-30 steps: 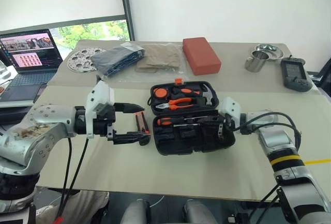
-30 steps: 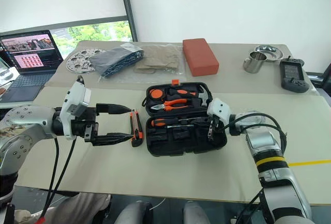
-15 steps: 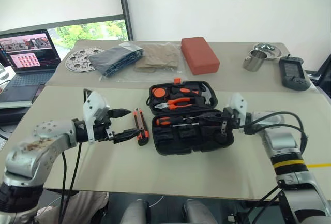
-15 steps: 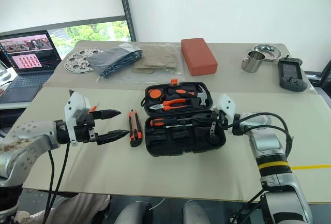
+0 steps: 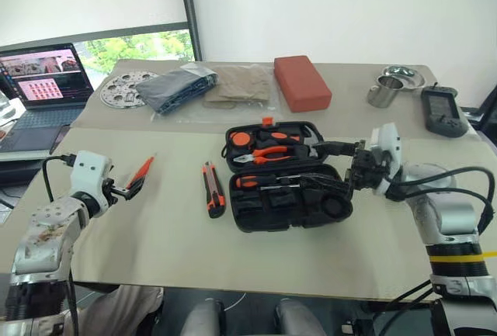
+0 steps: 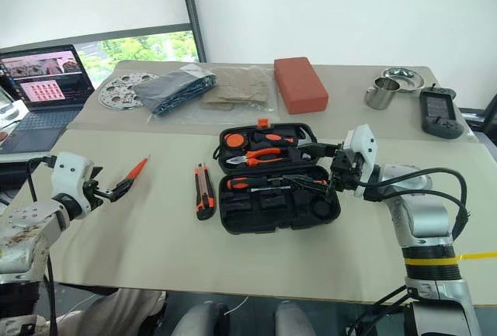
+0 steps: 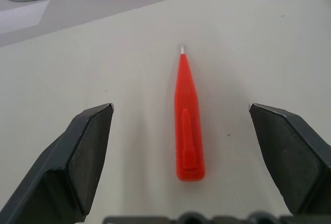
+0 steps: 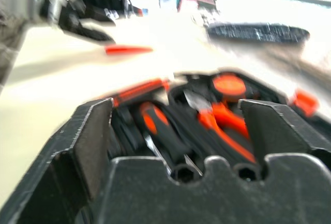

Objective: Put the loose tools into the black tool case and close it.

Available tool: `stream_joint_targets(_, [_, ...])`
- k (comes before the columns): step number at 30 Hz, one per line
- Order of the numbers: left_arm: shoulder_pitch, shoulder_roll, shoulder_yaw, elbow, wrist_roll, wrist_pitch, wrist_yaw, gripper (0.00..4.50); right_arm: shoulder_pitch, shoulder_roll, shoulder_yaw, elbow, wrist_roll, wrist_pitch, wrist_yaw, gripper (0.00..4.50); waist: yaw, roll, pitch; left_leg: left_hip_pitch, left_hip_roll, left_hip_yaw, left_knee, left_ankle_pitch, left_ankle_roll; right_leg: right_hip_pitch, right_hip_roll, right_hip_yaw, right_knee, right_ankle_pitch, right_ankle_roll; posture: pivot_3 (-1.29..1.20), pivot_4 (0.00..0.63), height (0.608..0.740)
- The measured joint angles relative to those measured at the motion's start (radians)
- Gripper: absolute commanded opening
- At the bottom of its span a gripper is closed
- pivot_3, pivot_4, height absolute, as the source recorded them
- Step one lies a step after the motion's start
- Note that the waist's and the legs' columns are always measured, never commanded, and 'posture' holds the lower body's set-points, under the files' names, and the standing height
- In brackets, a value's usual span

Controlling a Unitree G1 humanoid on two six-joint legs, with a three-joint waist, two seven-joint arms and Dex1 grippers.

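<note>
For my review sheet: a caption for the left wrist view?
Open left gripper lined up on an orange screwdriver lying on the table.

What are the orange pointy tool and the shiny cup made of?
The orange screwdriver looks like smooth moulded plastic, evenly bright, with a tiny silvery metal tip. The steel cup looks like polished metal, since it mirrors the light.

From my right wrist, the black tool case (image 8: 207,105) is smeared with blur, so I cannot name the tools in it, and my own fingers (image 8: 88,146) hide its near edge. Beyond the case, the laptop (image 5: 43,80) is cut off by the picture's edge, its screen too small to read.
</note>
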Motion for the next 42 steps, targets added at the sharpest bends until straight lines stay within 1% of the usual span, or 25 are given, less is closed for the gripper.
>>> stream_joint_targets(4, [-0.046,-0.016,-0.034,0.108,0.019,-0.032,-0.029,4.5,0.011,0.003,-0.002,-0.007,0.01,-0.006,-0.003,4.47,0.001,0.0,0.0,-0.002,0.0,0.0,0.0,0.0,0.0,-0.001,0.0,0.0,0.0,0.0,0.0,0.0,0.15,0.727])
stream_joint_targets(7, [-0.091,-0.028,-0.068,0.195,0.035,-0.051,-0.069,4.5,0.032,0.002,-0.017,-0.007,0.008,-0.036,-0.012,4.47,0.001,0.0,0.0,-0.002,0.0,0.0,-0.001,0.0,0.0,-0.002,0.001,-0.001,0.0,0.0,0.0,0.0,0.15,0.727])
stream_joint_targets(11, [-0.15,-0.035,-0.08,0.288,0.043,-0.078,-0.12,4.5,0.058,-0.003,-0.044,-0.007,0.002,-0.089,-0.022,4.47,0.003,0.001,-0.001,-0.001,0.0,0.0,0.0,0.0,0.0,-0.001,0.001,-0.001,0.0,0.0,0.0,0.0,0.15,0.727])
stream_joint_targets(14, [-0.179,-0.035,-0.089,0.335,0.043,-0.085,-0.152,3.78,0.088,-0.004,-0.053,-0.007,-0.003,-0.134,-0.008,4.5,0.008,0.001,-0.001,0.0,-0.001,0.0,0.0,0.0,0.0,0.0,0.001,-0.001,0.001,0.0,0.0,0.0,0.15,0.727])
stream_joint_targets(15, [-0.188,-0.036,-0.092,0.346,0.042,-0.081,-0.163,3.31,0.098,-0.005,-0.058,-0.007,0.001,-0.138,-0.001,4.5,0.008,0.002,-0.002,0.0,-0.001,0.0,0.0,0.0,0.0,0.0,0.001,-0.001,0.001,0.0,0.0,0.0,0.15,0.727])
stream_joint_targets(17, [-0.195,-0.038,-0.092,0.356,0.038,-0.069,-0.176,2.5,0.115,-0.009,-0.07,-0.007,0.012,-0.139,0.008,4.5,0.009,0.002,-0.002,0.0,-0.001,0.0,0.001,0.0,0.0,0.0,0.001,-0.001,0.001,0.0,0.0,0.0,0.15,0.727])
stream_joint_targets(21, [-0.2,-0.046,-0.062,0.375,0.025,-0.041,-0.169,1.16,0.134,-0.023,-0.115,-0.01,0.027,-0.144,0.021,4.5,0.004,0.004,-0.003,0.001,-0.001,0.001,0.001,0.0,0.0,0.0,0.002,-0.001,0.002,0.0,0.0,0.0,0.15,0.727])
stream_joint_targets(22, [-0.2,-0.046,-0.058,0.377,0.025,-0.041,-0.167,0.76,0.143,-0.023,-0.131,-0.01,0.045,-0.152,0.03,4.5,0.004,0.004,-0.003,0.001,-0.001,0.001,0.001,0.0,0.0,0.0,0.002,-0.001,0.002,0.0,0.0,0.0,0.15,0.727])
stream_joint_targets(23, [-0.2,-0.046,-0.057,0.377,0.025,-0.042,-0.167,0.49,0.15,-0.023,-0.145,-0.009,0.058,-0.162,0.048,4.5,0.003,0.004,-0.003,0.001,-0.001,0.001,0.001,0.0,0.0,0.0,0.002,-0.001,0.002,0.0,0.0,0.0,0.15,0.727])
stream_joint_targets(27, [-0.206,-0.053,-0.056,0.377,0.03,-0.065,-0.162,0.5,0.172,-0.046,-0.174,0.001,0.114,-0.167,0.125,4.5,0.004,0.004,-0.003,0.001,-0.001,0.001,0.001,0.0,0.0,0.0,0.002,0.0,0.002,0.0,0.0,0.0,0.15,0.727])
stream_joint_targets(30, [-0.228,-0.069,-0.057,0.361,0.023,-0.104,-0.182,0.5,0.193,-0.062,-0.211,0.027,0.135,-0.167,0.157,4.5,0.009,0.001,-0.001,-0.001,-0.001,0.0,0.002,0.0,0.0,0.0,0.002,-0.002,0.001,0.0,0.0,0.0,0.15,0.727])
stream_joint_targets(35, [-0.313,-0.08,-0.09,0.184,-0.033,-0.141,-0.311,0.5,0.245,-0.091,-0.256,0.053,0.155,-0.17,0.214,4.5,0.023,0.0,-0.001,-0.003,-0.002,0.001,0.001,0.0,0.0,0.0,0.001,-0.002,-0.001,0.0,0.0,0.0,0.15,0.727])
stream_joint_targets(37, [-0.344,-0.082,-0.174,0.077,-0.044,-0.14,-0.412,0.5,0.294,-0.115,-0.294,0.078,0.154,-0.18,0.236,4.5,0.028,0.0,-0.001,-0.003,-0.003,0.004,0.001,0.0,0.0,0.001,0.001,-0.001,-0.002,0.0,0.0,0.0,0.15,0.727])
stream_joint_targets(42, [-0.365,-0.089,-0.358,-0.031,-0.018,-0.148,-0.553,0.5,0.348,-0.13,-0.341,0.086,0.154,-0.202,0.254,4.5,0.014,0.002,-0.002,-0.003,-0.002,0.006,0.001,0.0,0.0,0.001,0.005,0.002,-0.003,0.0,0.0,0.0,0.15,0.727])
